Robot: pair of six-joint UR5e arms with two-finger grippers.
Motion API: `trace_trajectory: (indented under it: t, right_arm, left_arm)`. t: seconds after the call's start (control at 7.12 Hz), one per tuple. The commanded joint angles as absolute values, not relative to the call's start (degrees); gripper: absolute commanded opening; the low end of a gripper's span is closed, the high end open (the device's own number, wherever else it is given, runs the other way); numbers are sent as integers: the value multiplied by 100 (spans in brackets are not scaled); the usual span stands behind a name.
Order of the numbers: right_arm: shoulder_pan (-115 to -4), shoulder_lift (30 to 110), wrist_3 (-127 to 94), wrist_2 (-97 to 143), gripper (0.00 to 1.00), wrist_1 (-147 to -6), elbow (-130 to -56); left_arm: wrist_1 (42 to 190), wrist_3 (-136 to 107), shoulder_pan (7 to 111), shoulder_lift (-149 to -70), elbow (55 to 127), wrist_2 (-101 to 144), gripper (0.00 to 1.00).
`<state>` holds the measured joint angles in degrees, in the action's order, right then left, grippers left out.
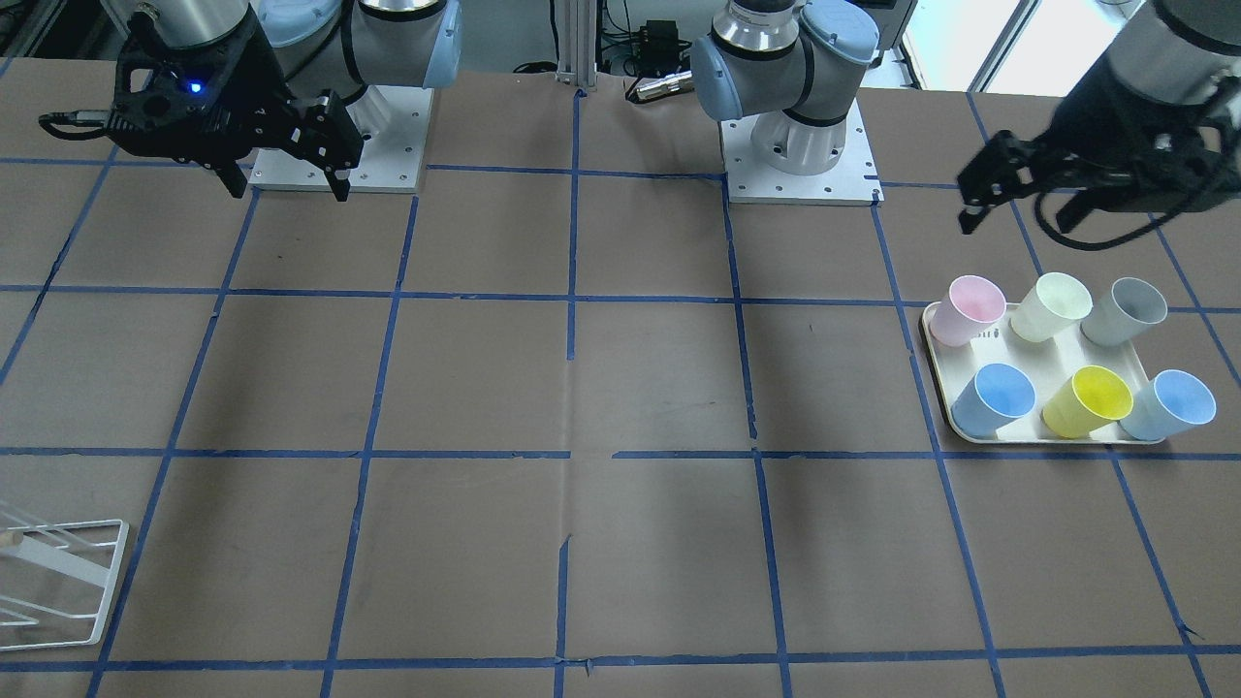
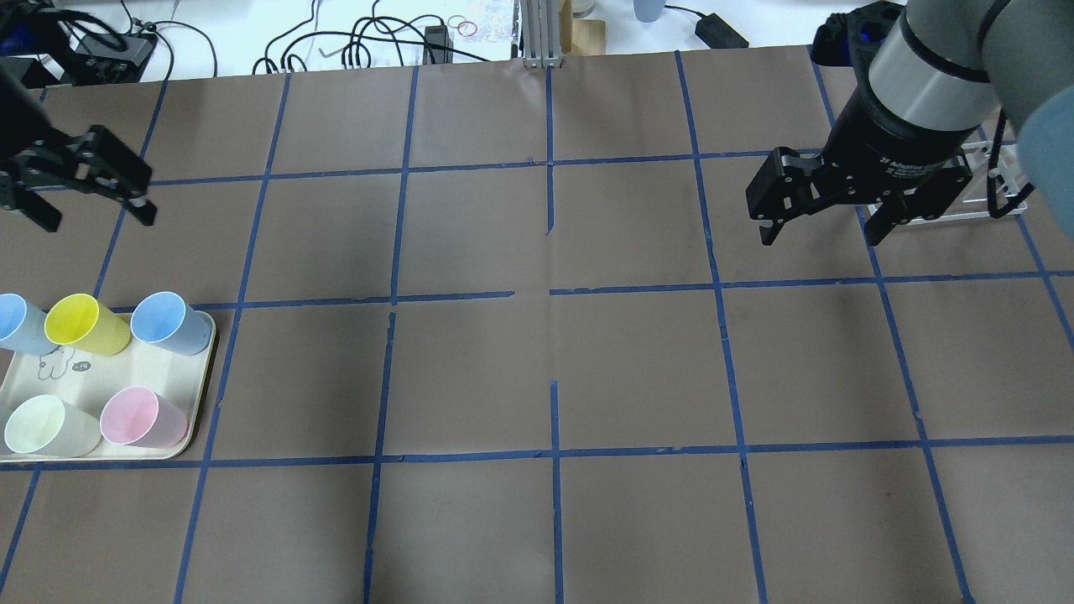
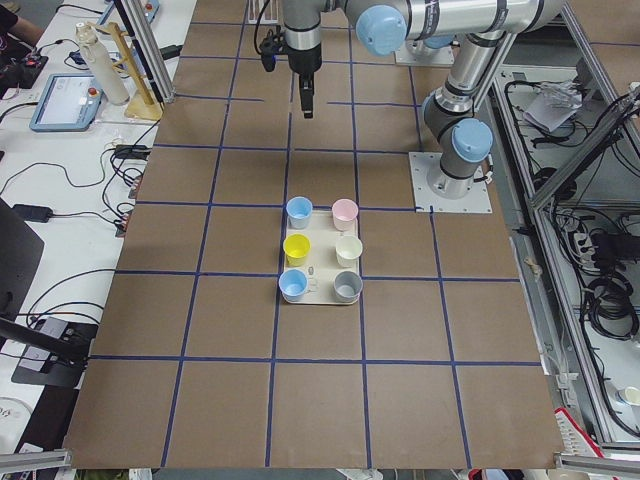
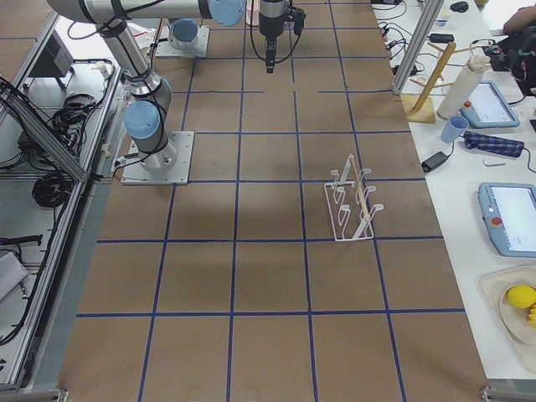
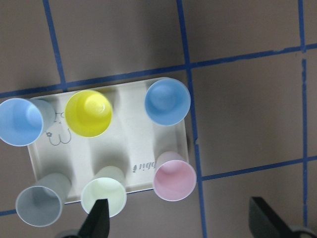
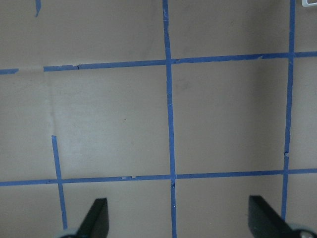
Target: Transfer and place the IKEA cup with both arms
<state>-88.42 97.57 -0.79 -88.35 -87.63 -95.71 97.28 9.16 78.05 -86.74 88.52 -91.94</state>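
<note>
Front view: a cream tray [image 1: 1028, 354] w. rounded corners carries 6 plastic tumblers in 2 rows of 3. All are upright, tapered, w/o handles, and empty. In the row nearer the robot stand the pink cup [image 1: 970, 308], the cream-green cup [image 1: 1054, 305] and the IKEA cup [image 1: 1127, 310], light grey, at the end on the robot's left. The other row has a blue cup [image 1: 994, 399], a yellow cup [image 1: 1090, 399] and a 2nd blue cup [image 1: 1170, 404]. The left gripper [image 1: 1016, 215] hangs above the table [image 1: 582, 388] on the robot's side of the tray, jaws wide apart, nothing btw. them. The right gripper [image 1: 289, 189] hangs near its base, also wide open and empty. The table is matt brown paper w. a blue tape grid. A white wire rack [image 1: 68, 582] is cut off at the corner.

Overhead view: the frame cuts the tray, so only 5 cups show and the IKEA cup is out of sight.

Left side view: the cups are small, 2 x 3. The grey one is at the near corner, robot side.

Right side view: the rack stands upright, thin wire. Its details are too small to tell.

Left wrist view: looks straight down into all 6 smooth, empty cups, the IKEA cup at lower left. The tray has dark print, not readable. 2 black tips sit far apart at the bottom edge.

Right wrist view: only paper and tape, w. 2 tips far apart and nothing held.
</note>
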Motion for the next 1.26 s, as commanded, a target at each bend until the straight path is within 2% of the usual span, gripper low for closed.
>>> trace_trajectory:
  t: [0.0,0.14,0.28,0.7,1.12]
  right_arm:
    - [-8833,9747,-70,-8859,100,-8771,-9571]
    - [-8842,9747,-70,-8877,100,-8771,-9571]
    - [-8842,9756,-79,-8851,100,-8763,-9580]
    - [-8842,9756,-79,-8816,100,-8771,-9571]
    - [-8842,9756,-79,-8815,100,-8780,-9562]
  left_arm:
    - [9451,-244,9407,-8552,9261,-9220,100]
    - [8517,-290,9552,-8543,9533,-9211,100]
    - [8369,-194,9432,-8569,9406,-9167,100]
    - [9148,9,8737,-8919,8502,-8710,100]
    - [9246,-70,8789,-8964,8534,-8962,100]
